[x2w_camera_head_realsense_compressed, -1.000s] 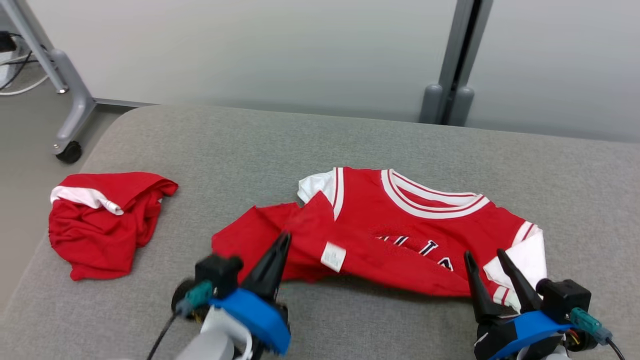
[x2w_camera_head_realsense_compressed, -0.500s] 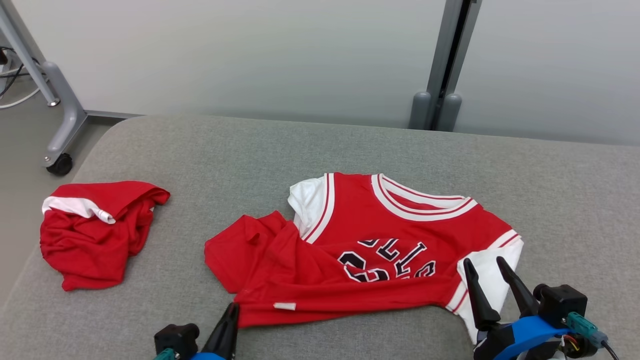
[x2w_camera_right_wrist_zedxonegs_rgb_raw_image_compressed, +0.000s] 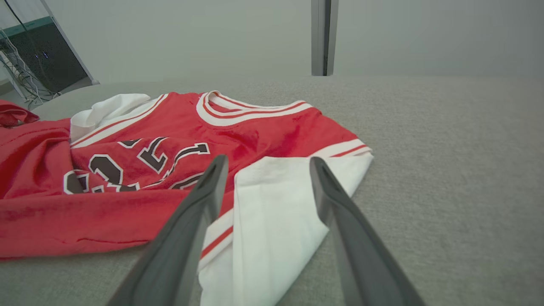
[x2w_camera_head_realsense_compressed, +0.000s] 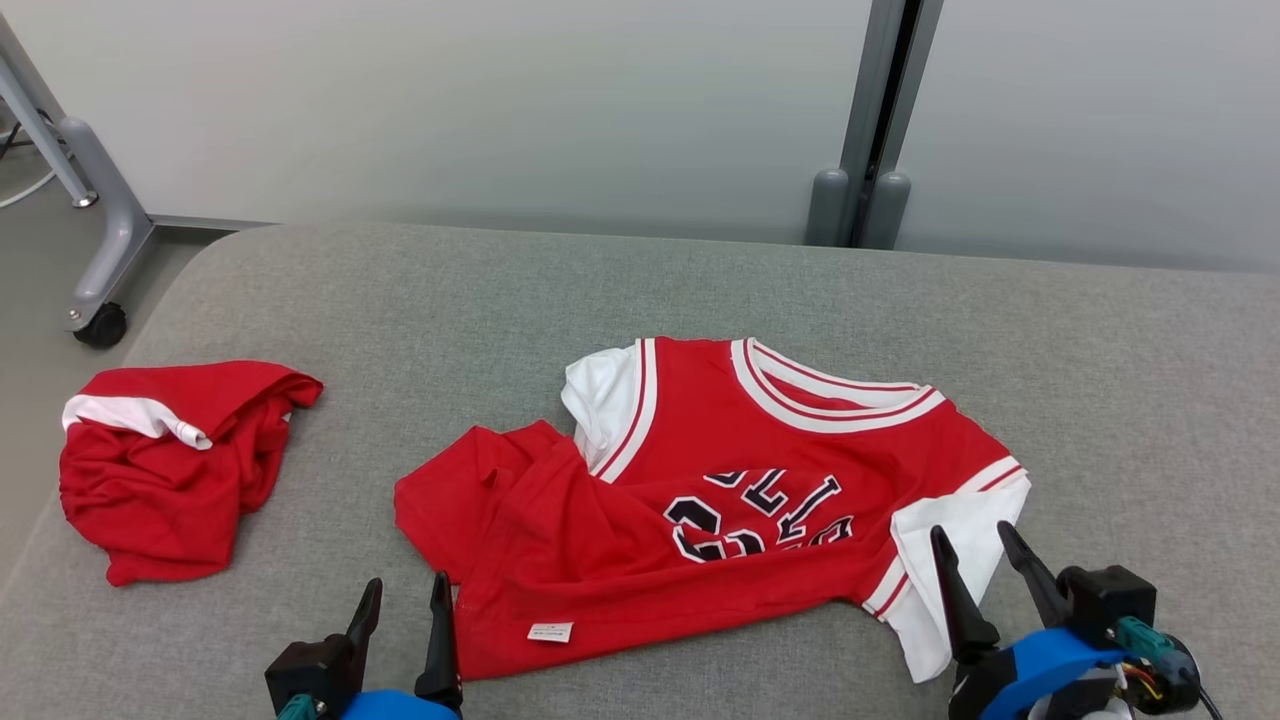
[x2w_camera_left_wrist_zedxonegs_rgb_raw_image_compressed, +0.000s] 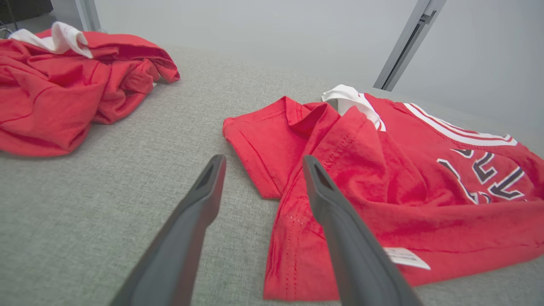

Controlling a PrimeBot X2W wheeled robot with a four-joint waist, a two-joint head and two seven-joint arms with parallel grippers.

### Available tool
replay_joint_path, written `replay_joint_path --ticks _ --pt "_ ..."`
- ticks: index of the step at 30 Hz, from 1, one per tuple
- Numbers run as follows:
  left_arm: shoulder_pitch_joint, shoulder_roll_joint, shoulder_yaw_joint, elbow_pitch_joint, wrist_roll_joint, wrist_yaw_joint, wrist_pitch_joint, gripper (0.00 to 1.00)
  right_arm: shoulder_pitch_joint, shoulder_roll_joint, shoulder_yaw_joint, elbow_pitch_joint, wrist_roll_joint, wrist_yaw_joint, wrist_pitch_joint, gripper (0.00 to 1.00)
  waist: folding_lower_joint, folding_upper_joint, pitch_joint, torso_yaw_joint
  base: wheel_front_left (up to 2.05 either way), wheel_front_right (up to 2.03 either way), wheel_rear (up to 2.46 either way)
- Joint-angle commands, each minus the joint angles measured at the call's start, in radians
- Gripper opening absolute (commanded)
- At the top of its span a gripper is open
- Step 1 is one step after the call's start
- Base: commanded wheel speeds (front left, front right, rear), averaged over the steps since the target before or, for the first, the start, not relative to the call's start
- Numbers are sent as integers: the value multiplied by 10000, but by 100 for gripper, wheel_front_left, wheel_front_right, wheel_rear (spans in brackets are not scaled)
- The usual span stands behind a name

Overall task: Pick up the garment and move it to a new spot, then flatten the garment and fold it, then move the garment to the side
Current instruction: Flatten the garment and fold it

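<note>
In the head view, the red basketball jersey with white sleeves and dark lettering (x2w_camera_head_realsense_compressed: 720,500) lies rumpled on the grey padded surface (x2w_camera_head_realsense_compressed: 600,290). It sits at centre frame, with its collar toward the top. Its long axis runs across the picture from left to right, so both arms meet its near edge. Your left gripper (x2w_camera_head_realsense_compressed: 407,582) sits at lower left with its fingers apart and holds nothing. It is just left of the jersey's lower-left corner, near the small white label (x2w_camera_head_realsense_compressed: 550,631). Your right gripper (x2w_camera_head_realsense_compressed: 970,530) at lower right is also spread and empty, its tips over the white sleeve. A second, crumpled red garment (x2w_camera_head_realsense_compressed: 170,460) lies well apart at the left.

In the left wrist view, the left gripper (x2w_camera_left_wrist_zedxonegs_rgb_raw_image_compressed: 263,159) points up the frame. The jersey (x2w_camera_left_wrist_zedxonegs_rgb_raw_image_compressed: 382,178) spreads right of centre, and its folded-over red flap begins between the two fingertips. The hem edge runs down between the two fingers.

In the right wrist view, the right gripper (x2w_camera_right_wrist_zedxonegs_rgb_raw_image_compressed: 268,159) straddles the white sleeve (x2w_camera_right_wrist_zedxonegs_rgb_raw_image_compressed: 272,212), and the jersey body stretches off to the left. I judge both arms equally near, each facing one end, which would suit spreading it flat.
</note>
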Motion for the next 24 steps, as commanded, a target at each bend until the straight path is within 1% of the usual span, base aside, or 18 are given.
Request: replay_joint_path --ticks 1,6,12,17,24 --pt "111 -71 125 -61 178 -44 -25 100 -223 28 -8 167 -139 1 -29 100 0 -1 40 1 0 0 0" --pt "-52 -185 329 22 534 -246 -25 100 -731 51 -89 903 -703 1 -29 100 0 -1 160 -29 0 0 0" --pt "-248 -235 298 127 587 -408 -25 100 -1412 134 51 1802 -1214 1 -29 100 0 -1 302 19 0 0 0" --pt "-320 -240 23 171 368 -422 -25 100 -1918 177 83 2397 -1515 1 -29 100 0 -1 471 111 0 0 0" --pt "-476 -240 -112 227 261 -395 -25 100 -2312 198 -166 3023 -2172 1 -29 100 0 -1 640 245 0 0 0"
